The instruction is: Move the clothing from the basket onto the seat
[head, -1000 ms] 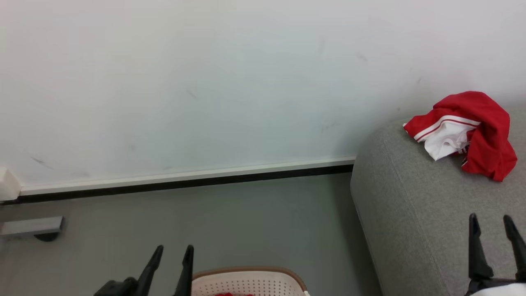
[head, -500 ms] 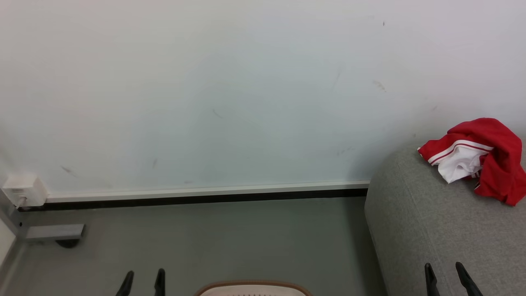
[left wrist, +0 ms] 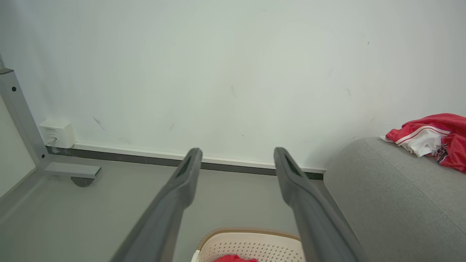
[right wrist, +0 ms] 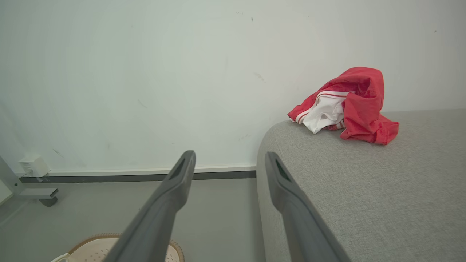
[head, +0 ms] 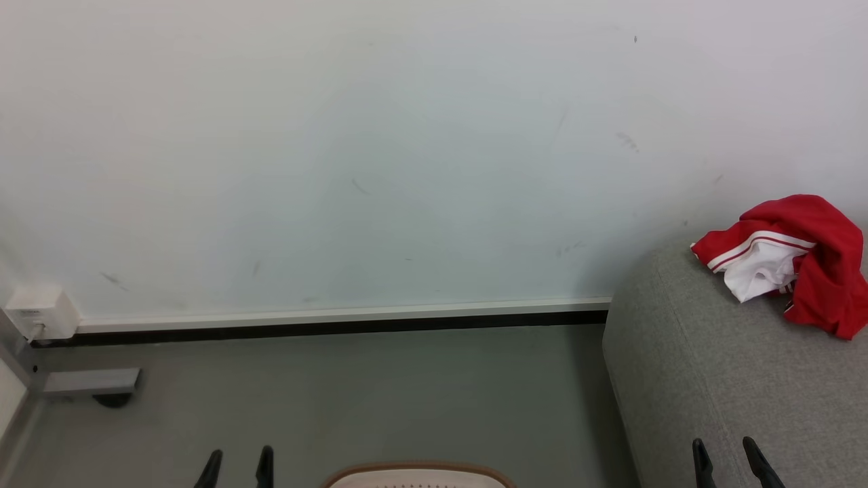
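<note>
Two dark two-fingered grippers, both empty, fingers spread wide. The left gripper (left wrist: 236,151) points toward a white wall (left wrist: 233,72). The basket (left wrist: 251,247) sits low between its fingers, with a bit of red clothing (left wrist: 235,258) inside (only the top edge shows). The right gripper (right wrist: 229,154) hovers by the rounded end of the grey seat (right wrist: 364,189), which lies under its right finger. A crumpled red and white garment (right wrist: 358,105) rests on the seat, beyond and right of that finger, well apart from it
</note>
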Motion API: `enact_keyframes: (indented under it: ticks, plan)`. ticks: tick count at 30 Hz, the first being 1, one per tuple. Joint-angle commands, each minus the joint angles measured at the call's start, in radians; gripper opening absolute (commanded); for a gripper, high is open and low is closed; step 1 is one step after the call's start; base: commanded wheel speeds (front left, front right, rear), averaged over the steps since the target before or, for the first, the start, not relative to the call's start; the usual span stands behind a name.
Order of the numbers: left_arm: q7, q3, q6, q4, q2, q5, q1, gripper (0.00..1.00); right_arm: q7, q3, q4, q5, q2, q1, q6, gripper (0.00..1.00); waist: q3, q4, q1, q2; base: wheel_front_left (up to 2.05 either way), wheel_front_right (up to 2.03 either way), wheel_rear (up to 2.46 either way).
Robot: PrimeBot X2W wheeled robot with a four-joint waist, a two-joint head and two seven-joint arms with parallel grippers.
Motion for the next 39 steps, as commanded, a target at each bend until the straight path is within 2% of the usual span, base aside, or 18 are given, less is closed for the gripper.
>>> enact_keyframes:
  ticks: [1,27,35,39]
  plan:
    - [0.000,0.003,-0.004,0.002,-0.001,0.007,-0.001,1.00,-0.005,0.001,0.004,0.003,0.002,0.004,0.001,1.00,0.000,-0.001,0.0000,0.0000,0.00,0.00,0.00]
    - [-0.001,0.046,-0.043,0.004,-0.034,0.057,-0.014,1.00,-0.008,0.018,0.003,0.016,0.002,-0.007,0.001,1.00,-0.003,-0.012,0.0000,0.0000,0.00,0.00,0.00]
    - [-0.001,0.029,-0.052,0.024,-0.035,0.063,-0.039,1.00,-0.004,0.027,-0.011,0.013,0.001,-0.019,0.001,1.00,0.020,-0.034,0.0000,0.0000,0.00,0.00,0.00]
    - [0.036,-0.023,-0.062,0.069,-0.027,0.063,-0.078,1.00,0.000,0.021,-0.027,0.006,0.001,-0.030,0.001,1.00,0.050,-0.052,0.0000,0.0000,0.00,0.00,0.00]
